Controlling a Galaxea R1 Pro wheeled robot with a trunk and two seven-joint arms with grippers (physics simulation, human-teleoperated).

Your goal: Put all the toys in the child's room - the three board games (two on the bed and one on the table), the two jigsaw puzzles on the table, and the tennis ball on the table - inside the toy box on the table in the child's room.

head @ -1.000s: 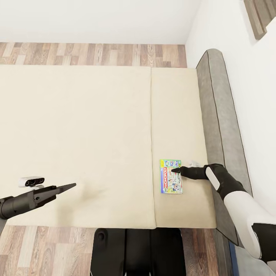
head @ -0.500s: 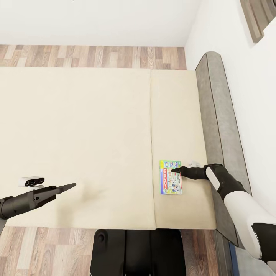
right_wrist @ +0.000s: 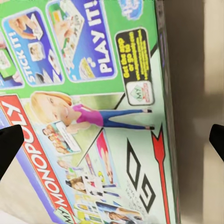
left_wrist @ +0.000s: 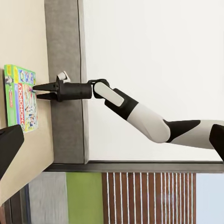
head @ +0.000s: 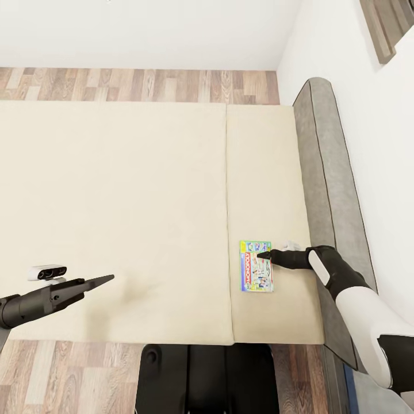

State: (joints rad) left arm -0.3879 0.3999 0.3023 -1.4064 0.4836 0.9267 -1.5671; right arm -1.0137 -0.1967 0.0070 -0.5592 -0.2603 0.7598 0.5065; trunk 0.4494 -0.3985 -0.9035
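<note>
One board game [head: 256,275], a flat box with a green-white printed lid and a red strip, lies on the bed [head: 144,201] near its headboard side. My right gripper [head: 263,255] is open, its tips reaching over the game's edge from the headboard side, low above the lid. In the right wrist view the lid [right_wrist: 93,93] spans the gap between the spread fingertips [right_wrist: 9,144]. The left wrist view shows the same right gripper [left_wrist: 35,92] with parted fingers at the game [left_wrist: 21,100]. My left gripper [head: 109,278] hovers open over bare mattress, far from the game.
The dark grey headboard [head: 328,184] runs along the white wall beside my right arm. Wood-plank floor [head: 144,83] lies beyond the bed's far side and under my base [head: 201,376]. A dark window frame [left_wrist: 140,166] crosses the left wrist view.
The head view shifted slightly a second ago. The arms and the board game have stayed where they were.
</note>
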